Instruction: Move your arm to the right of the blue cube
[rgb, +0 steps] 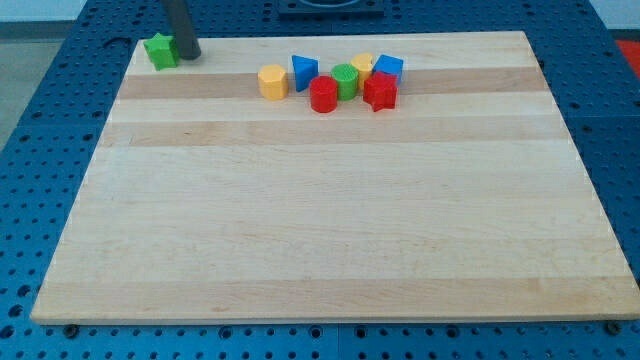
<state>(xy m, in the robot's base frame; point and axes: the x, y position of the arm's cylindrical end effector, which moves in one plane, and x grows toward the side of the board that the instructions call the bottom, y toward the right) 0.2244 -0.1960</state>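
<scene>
The blue cube (389, 68) sits near the view's top, right of centre, at the right end of a cluster of blocks. Touching it in front is a red star block (380, 91). My tip (189, 56) is at the board's top left corner, just right of a green star block (160, 50). The tip is far to the left of the blue cube, with the cluster between them.
The cluster also holds a yellow hexagonal block (272, 81), a blue triangular block (304, 72), a red cylinder (323, 94), a green cylinder (345, 80) and a yellow block (362, 64) partly hidden behind. The wooden board (330, 220) lies on a blue perforated table.
</scene>
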